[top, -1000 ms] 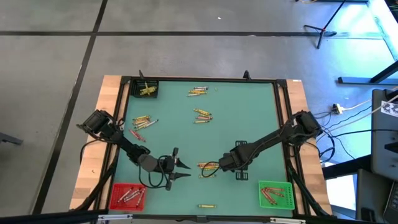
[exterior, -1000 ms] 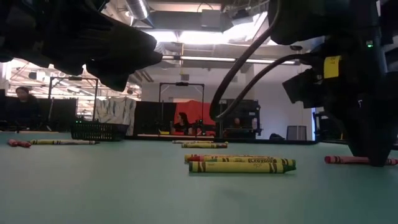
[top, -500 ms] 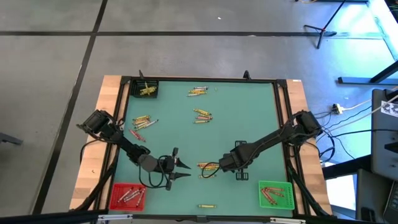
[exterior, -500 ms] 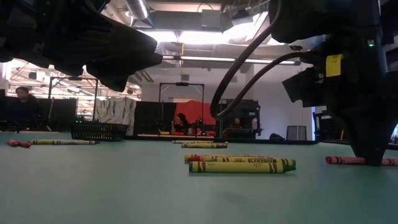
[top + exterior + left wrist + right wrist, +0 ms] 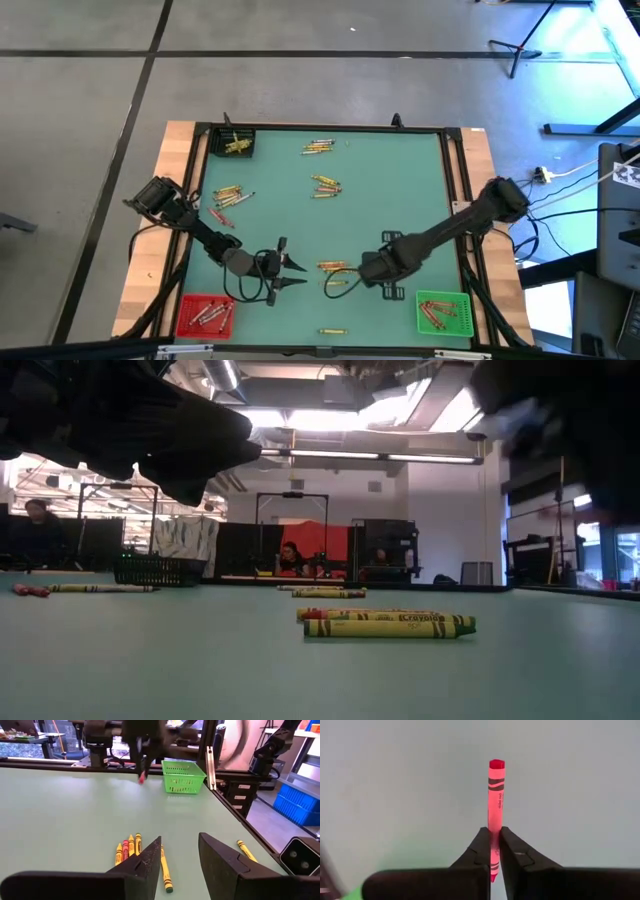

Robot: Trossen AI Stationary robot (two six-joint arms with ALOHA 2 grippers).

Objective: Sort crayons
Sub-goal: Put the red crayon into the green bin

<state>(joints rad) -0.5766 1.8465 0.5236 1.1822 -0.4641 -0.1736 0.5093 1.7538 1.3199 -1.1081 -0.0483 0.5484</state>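
Crayons lie in loose groups on the green mat, among them a group near the middle front, shown close in the low view. My right gripper hangs over the mat, left of the green bin, and is shut on a red crayon. The left wrist view shows that crayon from afar. My left gripper waits open and level near the front left. A few crayons lie on the mat just ahead of its fingers. My right gripper pinches the red crayon between its two fingertips, nearer one end of the crayon. The fingers come from above, pointing down, and lie across the crayon. The longer part sticks out past the fingers. The crayon is lifted clear of the mat.
A red bin with crayons stands at the front left and a black bin at the far left corner. More crayons lie at the far middle, the left and the front edge. A raised dark frame borders the mat.
My right gripper has risen from the mat, shifting a little toward the near right and the green bin. The red crayon, which lay on the mat under it, has come up with it and hangs clear. My left arm has kept still.
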